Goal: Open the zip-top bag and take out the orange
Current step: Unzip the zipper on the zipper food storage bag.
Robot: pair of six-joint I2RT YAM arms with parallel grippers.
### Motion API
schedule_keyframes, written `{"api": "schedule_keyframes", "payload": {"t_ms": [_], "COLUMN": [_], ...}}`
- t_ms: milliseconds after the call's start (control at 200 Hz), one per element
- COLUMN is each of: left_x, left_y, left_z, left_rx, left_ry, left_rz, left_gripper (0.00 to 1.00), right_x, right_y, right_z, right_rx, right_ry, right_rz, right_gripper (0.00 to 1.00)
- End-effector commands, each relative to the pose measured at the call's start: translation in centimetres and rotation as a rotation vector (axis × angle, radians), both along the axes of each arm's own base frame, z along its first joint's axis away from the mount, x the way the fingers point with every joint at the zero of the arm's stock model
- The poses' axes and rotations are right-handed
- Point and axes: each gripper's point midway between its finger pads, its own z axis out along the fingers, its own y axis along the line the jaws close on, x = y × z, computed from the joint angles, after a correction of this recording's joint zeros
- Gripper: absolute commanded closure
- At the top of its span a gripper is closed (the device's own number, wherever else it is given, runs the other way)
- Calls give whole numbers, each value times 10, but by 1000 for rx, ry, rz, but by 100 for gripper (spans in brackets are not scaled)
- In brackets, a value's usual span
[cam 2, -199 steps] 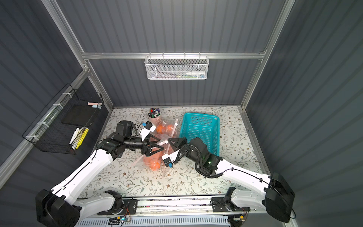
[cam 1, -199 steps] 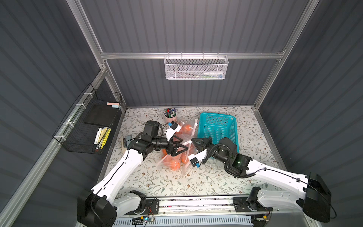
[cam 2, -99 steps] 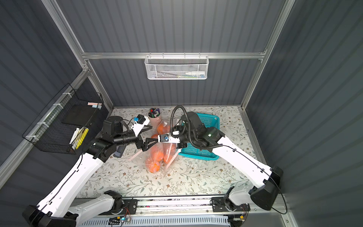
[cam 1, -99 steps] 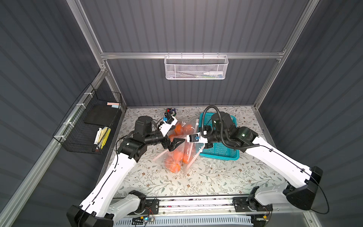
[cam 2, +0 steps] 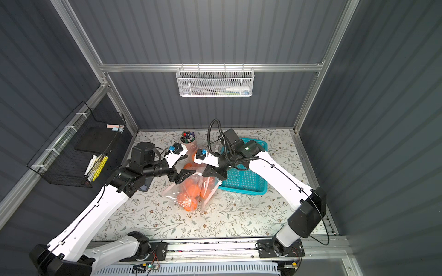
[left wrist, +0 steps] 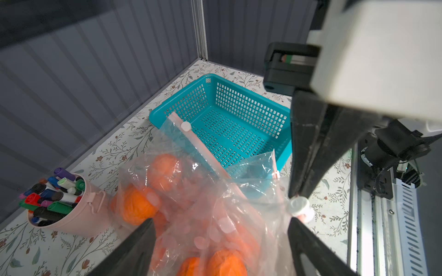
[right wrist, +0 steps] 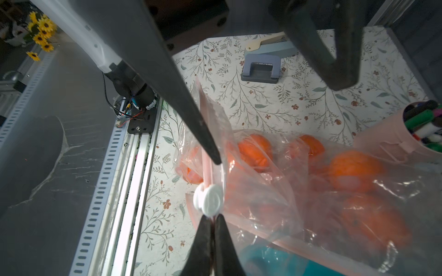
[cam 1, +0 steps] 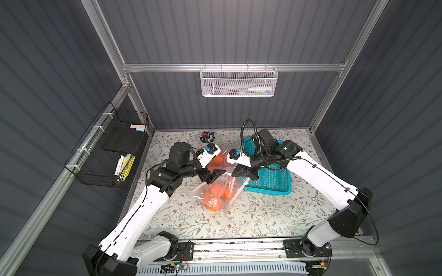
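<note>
Centrally on the table (cam 1: 191, 222) sits a clear bag (cam 1: 216, 191) of oranges (cam 1: 212, 205). Its bulk sags toward 6 o'clock and its top is raised between two robot arms.

The right gripper (cam 1: 234, 174) points in from 3 o'clock. Its jaws are pressed together on the bag's pink zip strip (right wrist: 205, 176), just beside the white slider (right wrist: 210, 202).

The left gripper (cam 1: 214, 175) points in from 9 o'clock, jaws spread wide and holding nothing. In its wrist view the crumpled bag top lies between them, and the slider (left wrist: 299, 206) sits just by one jaw.

From the pinch, the strip seems to run toward 9 o'clock, straight at the left gripper. That makes the left the nearer free arm. It would probably need to close on the slider or a lip and draw along the strip while the right holds firm.

How far the seal is parted cannot be told.

The bag is thin, glossy and wrinkled, faintly pink with pale dots. The fruit inside is bright, round and bunched together.

A teal basket (cam 1: 270, 181) stands just beside the bag at 3 o'clock. A pink cup (cam 1: 207, 139) of markers stands at 12 o'clock.
</note>
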Motion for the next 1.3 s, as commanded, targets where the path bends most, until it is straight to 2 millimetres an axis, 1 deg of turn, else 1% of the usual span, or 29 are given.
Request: {"api": "schedule_keyframes", "payload": {"t_ms": [0, 35, 130, 225, 300, 340, 370, 410, 470, 490, 520, 540, 575, 625, 660, 700, 785, 865, 976, 991, 1046, 1231, 1296], "left_x": [-13, -16, -22, -24, -21, -19, -17, -14, -11, -10, -9, -8, -8, -7, -7, -7, -10, -12, -12, -12, -13, -15, -15], "left_y": [2, 2, -1, -5, -6, -6, -6, -6, -6, -6, -6, -6, -6, -6, -6, -6, -8, -10, -11, -12, -12, -13, -13], "left_z": [4, 4, -2, -9, -13, -14, -14, -12, -10, -10, -9, -9, -10, -12, -13, -13, -11, -11, -12, -11, -11, -13, -13], "left_rx": [5, 2, 8, 27, 42, 50, 54, 56, 56, 57, 54, 53, 51, 52, 52, 48, 35, 26, 24, 23, 20, 15, 16], "left_ry": [-47, -55, -59, -64, -67, -66, -67, -71, -73, -73, -70, -67, -59, -50, -45, -41, -38, -35, -17, -18, -12, -4, -1], "left_rz": [-35, -44, -81, -97, -92, -82, -77, -71, -58, -55, -51, -49, -44, -36, -36, -38, -58, -71, -73, -75, -81, -87, -86], "left_gripper": [9, 7, 7, 9, 19, 26, 34, 45, 54, 57, 61, 64, 68, 71, 72, 72, 73, 73, 74, 74, 74, 75, 75], "right_x": [-6, -5, -6, -5, -5, -6, -6, -7, -6, -6, -4, -3, -4, -8, -8, -5, 1, 8, 9, 12, 15, 20, 19], "right_y": [2, 2, 4, 4, 4, 4, 4, 4, 3, 3, 1, 0, -3, -6, -8, -11, -15, -15, -12, -10, -8, -2, -1], "right_z": [10, 11, 11, 8, 7, 7, 8, 8, 8, 9, 8, 8, 9, 10, 10, 6, 4, 10, 13, 18, 20, 22, 21], "right_rx": [38, 41, 57, 53, 51, 52, 55, 59, 63, 67, 70, 73, 81, 103, 122, 128, 139, 166, 186, 202, 209, 226, 231], "right_ry": [116, 131, 175, 187, 194, 199, 198, 190, 167, 153, 124, 99, 56, -8, -56, -104, -201, -262, -283, -303, -315, -330, -326], "right_rz": [2, 1, 9, 11, 9, 11, 14, 18, 14, 14, 6, 7, 14, 33, 31, 11, -19, -48, -44, -46, -48, -57, -46], "right_gripper": [93, 93, 93, 94, 94, 94, 93, 90, 83, 78, 65, 60, 56, 51, 48, 45, 46, 47, 49, 49, 50, 52, 56]}}
